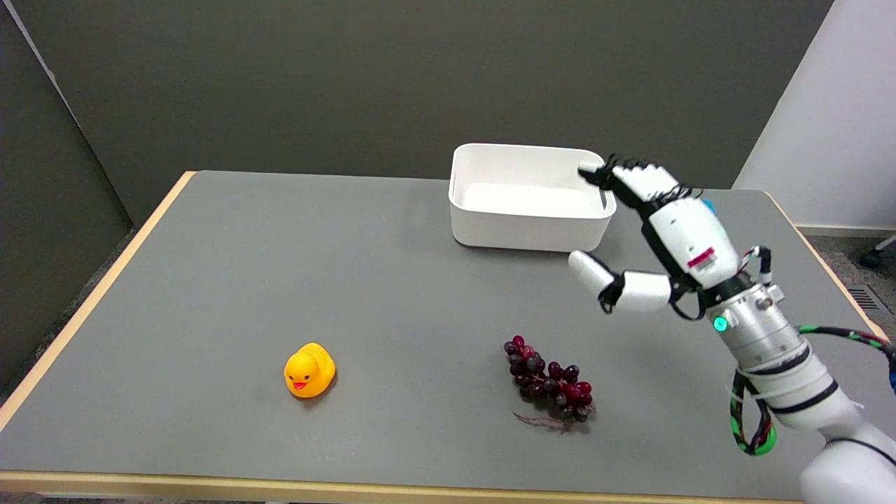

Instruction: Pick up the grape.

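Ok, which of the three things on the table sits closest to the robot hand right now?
The white bin: the robot hand hangs open beside its right end. The grape bunch lies nearer the front edge, and the yellow duck sits far left.

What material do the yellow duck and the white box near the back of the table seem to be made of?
The small yellow duck toy looks like soft rubber or vinyl: smooth, rounded, evenly coloured, slightly glossy. The white rectangular box with rounded corners looks like moulded plastic with a matte finish: thin uniform walls, no seams. Neither can be confirmed by look alone.
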You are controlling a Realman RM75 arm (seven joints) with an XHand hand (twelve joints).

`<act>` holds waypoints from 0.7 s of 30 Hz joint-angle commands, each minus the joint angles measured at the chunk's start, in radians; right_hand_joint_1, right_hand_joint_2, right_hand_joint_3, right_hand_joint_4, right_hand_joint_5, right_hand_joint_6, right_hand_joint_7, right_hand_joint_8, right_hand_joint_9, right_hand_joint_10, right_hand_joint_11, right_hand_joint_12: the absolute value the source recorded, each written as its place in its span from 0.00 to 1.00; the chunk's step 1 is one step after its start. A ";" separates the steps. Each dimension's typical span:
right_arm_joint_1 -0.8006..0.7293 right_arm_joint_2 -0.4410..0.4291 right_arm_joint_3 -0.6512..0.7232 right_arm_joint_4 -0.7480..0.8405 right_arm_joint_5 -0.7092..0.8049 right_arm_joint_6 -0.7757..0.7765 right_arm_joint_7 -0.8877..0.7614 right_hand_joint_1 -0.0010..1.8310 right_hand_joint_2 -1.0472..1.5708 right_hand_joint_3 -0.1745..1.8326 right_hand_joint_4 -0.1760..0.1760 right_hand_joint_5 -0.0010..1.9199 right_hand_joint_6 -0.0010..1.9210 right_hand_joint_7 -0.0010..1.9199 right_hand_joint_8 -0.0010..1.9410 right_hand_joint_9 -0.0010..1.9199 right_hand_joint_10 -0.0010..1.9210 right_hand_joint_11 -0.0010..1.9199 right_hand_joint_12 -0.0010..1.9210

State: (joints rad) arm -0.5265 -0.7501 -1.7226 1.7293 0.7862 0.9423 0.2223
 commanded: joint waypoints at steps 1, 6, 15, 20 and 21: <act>-0.048 0.010 -0.243 -0.065 -0.076 0.188 0.027 0.18 0.64 0.49 0.41 0.13 0.24 0.19 0.21 0.12 0.45 0.07 0.69; -0.056 -0.018 -0.305 -0.179 -0.076 0.289 -0.025 0.18 0.64 0.49 0.35 0.13 0.24 0.18 0.22 0.11 0.45 0.06 0.68; -0.052 -0.046 -0.355 -0.277 -0.075 0.364 -0.048 0.18 0.64 0.48 0.27 0.14 0.26 0.18 0.22 0.10 0.44 0.04 0.67; -0.039 -0.071 -0.405 -0.341 -0.075 0.409 -0.048 0.18 0.64 0.48 0.25 0.14 0.26 0.18 0.22 0.10 0.44 0.04 0.67; -0.037 -0.075 -0.409 -0.349 -0.075 0.412 -0.048 0.18 0.64 0.48 0.25 0.14 0.26 0.18 0.22 0.09 0.44 0.04 0.67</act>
State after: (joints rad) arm -0.5678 -0.7727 -1.9825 1.5545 0.7264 1.1957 0.2015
